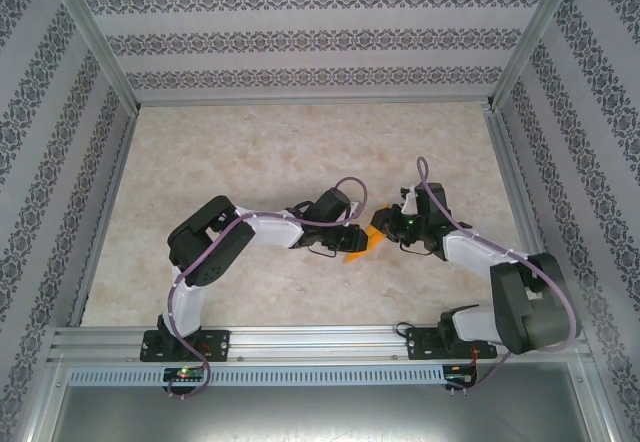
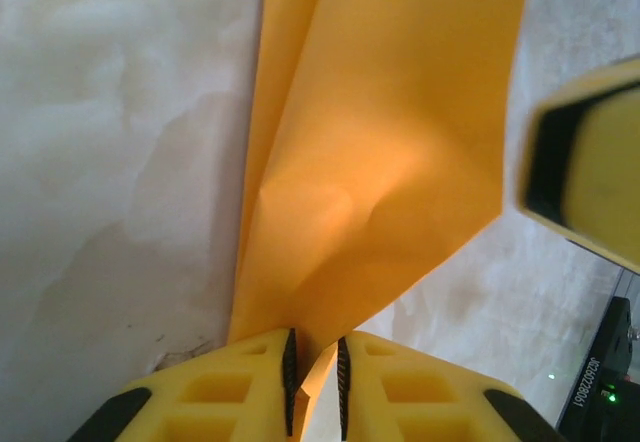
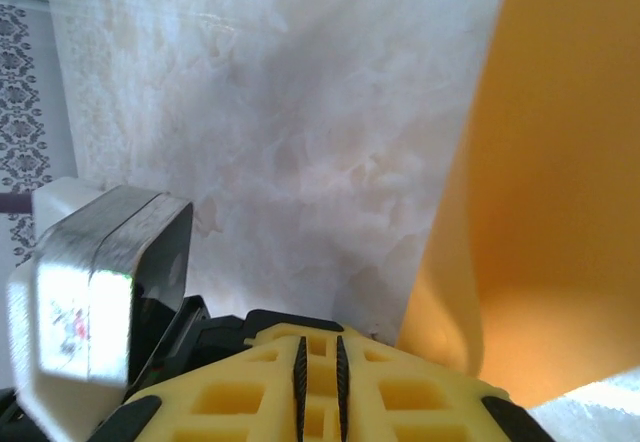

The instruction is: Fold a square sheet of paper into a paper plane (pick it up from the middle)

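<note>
Along the left side, a wall (image 1: 50,162) papered in pale stripes with dark floral bands rises behind a slanted aluminium post (image 1: 95,42). The same paper covers the back wall (image 1: 310,32). Between them lies the tabletop (image 1: 250,152), a matt beige surface with a cloudy marble pattern, edged at the near side by a silver rail (image 1: 320,340) that carries both arm bases.

From its base at the lower left, the left arm (image 1: 215,242) reaches to mid-table. The left gripper (image 2: 315,367) has its yellow jaws drawn almost together, pinching a lower corner of the orange sheet of paper (image 2: 390,142). The sheet sits near the table's centre between the two grippers, lifted off the surface and creased along its length, with a soft dent near the pinch.

Just right of it is the right gripper (image 3: 320,372), its jaws closed to a thin slit with nothing seen between the pads; the sheet stands beside its right finger. The right arm (image 1: 520,302) bends back to its base at the lower right, under the matching right wall (image 1: 590,162).
</note>
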`<action>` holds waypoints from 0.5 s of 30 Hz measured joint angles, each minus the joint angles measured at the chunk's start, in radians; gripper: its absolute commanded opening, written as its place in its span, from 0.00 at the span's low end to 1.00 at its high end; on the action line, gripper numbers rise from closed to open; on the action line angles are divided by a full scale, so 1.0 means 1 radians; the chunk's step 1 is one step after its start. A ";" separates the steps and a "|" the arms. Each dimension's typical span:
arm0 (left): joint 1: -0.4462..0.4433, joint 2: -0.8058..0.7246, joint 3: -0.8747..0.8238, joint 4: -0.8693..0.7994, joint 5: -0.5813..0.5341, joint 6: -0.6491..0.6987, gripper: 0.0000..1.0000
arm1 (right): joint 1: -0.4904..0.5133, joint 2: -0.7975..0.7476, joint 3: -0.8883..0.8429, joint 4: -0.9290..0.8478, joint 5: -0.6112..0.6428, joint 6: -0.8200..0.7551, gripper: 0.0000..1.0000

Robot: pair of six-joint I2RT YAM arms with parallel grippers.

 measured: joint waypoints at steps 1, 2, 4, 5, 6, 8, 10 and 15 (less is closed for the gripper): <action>0.000 0.000 0.001 -0.002 0.002 0.008 0.25 | 0.000 0.013 0.007 -0.001 -0.001 -0.003 0.17; 0.000 0.000 0.001 -0.002 0.003 0.016 0.25 | 0.000 0.023 0.012 -0.003 -0.003 -0.004 0.16; 0.000 0.000 0.001 -0.003 0.008 0.027 0.25 | 0.000 0.041 0.020 -0.008 -0.006 -0.014 0.15; 0.000 0.000 0.001 -0.003 0.008 0.031 0.25 | 0.000 0.050 0.022 -0.011 -0.008 -0.020 0.15; 0.000 0.000 0.001 -0.003 0.011 0.034 0.26 | 0.000 0.061 0.023 -0.013 -0.008 -0.025 0.14; -0.001 -0.001 0.001 -0.002 0.016 0.039 0.27 | 0.000 0.080 0.023 -0.023 -0.008 -0.034 0.14; -0.001 -0.002 0.001 -0.002 0.021 0.049 0.28 | -0.005 0.106 0.023 -0.032 -0.008 -0.047 0.13; -0.001 -0.005 0.001 -0.003 0.027 0.070 0.30 | -0.006 0.158 0.026 -0.060 -0.005 -0.080 0.11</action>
